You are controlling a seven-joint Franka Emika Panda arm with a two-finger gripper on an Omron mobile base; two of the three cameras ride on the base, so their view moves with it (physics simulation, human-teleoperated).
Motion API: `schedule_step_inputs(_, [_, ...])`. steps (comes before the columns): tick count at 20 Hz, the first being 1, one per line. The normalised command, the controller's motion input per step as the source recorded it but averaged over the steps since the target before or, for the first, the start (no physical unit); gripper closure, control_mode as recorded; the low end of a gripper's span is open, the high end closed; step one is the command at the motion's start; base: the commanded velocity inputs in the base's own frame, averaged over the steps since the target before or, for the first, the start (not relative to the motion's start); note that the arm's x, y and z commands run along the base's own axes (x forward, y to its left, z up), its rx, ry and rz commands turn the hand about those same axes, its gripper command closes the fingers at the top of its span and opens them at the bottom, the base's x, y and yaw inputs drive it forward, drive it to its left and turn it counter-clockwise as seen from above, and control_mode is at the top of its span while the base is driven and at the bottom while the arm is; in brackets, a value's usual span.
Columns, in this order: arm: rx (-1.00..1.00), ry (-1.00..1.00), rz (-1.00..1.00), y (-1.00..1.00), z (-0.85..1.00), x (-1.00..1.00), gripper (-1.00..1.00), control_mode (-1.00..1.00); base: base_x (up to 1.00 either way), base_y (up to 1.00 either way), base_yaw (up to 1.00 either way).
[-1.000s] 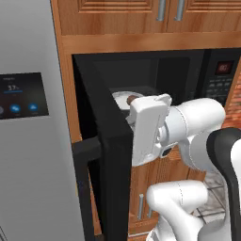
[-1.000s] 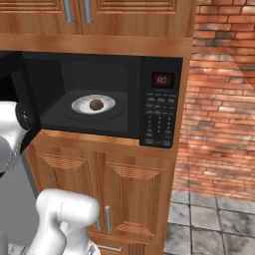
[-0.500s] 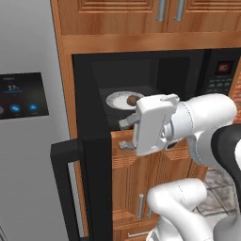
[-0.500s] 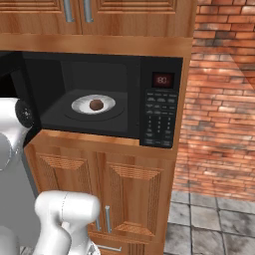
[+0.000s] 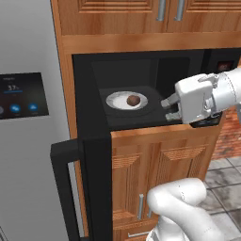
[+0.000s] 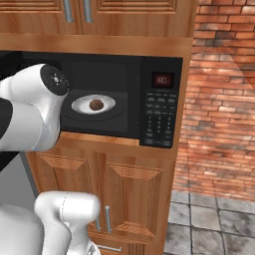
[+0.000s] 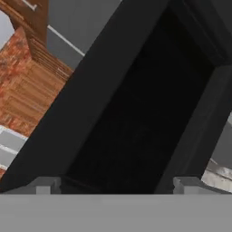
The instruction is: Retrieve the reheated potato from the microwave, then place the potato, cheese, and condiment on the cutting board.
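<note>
Kitchen | microwave point(image 5: 141, 94) open — potato point(image 5: 133, 100) on plate point(image 5: 117, 100) | end effector point(image 5: 168, 109) open

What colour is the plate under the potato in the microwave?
White; the plate under the brown potato shows best in the right base view.

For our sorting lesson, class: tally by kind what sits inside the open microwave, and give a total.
Potato: 1
White plate under it: 1
Total: 2
</note>
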Motion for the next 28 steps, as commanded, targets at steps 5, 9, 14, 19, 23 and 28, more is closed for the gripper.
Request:
schedule_step_inputs(5, [-0.29, -0.22, -0.19, -0.95, -0.02, 0.35, -1.00, -1.00, 0.00, 0.00, 0.00])
schedule_step_inputs(9, [-0.27, -0.26, -0.18, -0.71, -0.32, 0.26, -1.00, -1.00, 0.00, 0.00, 0.00])
schedule_step_inputs(14, [-0.25, -0.26, -0.21, -0.28, -0.56, 0.36, -1.00, -1.00, 0.00, 0.00, 0.00])
schedule_step_inputs(19, [-0.14, -0.15, -0.20, -0.01, -0.40, 0.57, -1.00, -1.00, 0.00, 0.00, 0.00])
schedule_step_inputs(23, [-0.03, -0.03, -0.14, 0.00, -0.06, 0.79, -1.00, -1.00, 0.00, 0.00, 0.00])
schedule_step_inputs(28, [0.00, 0.00, -0.09, 0.00, 0.00, 0.94, -1.00, -1.00, 0.00, 0.00, 0.00])
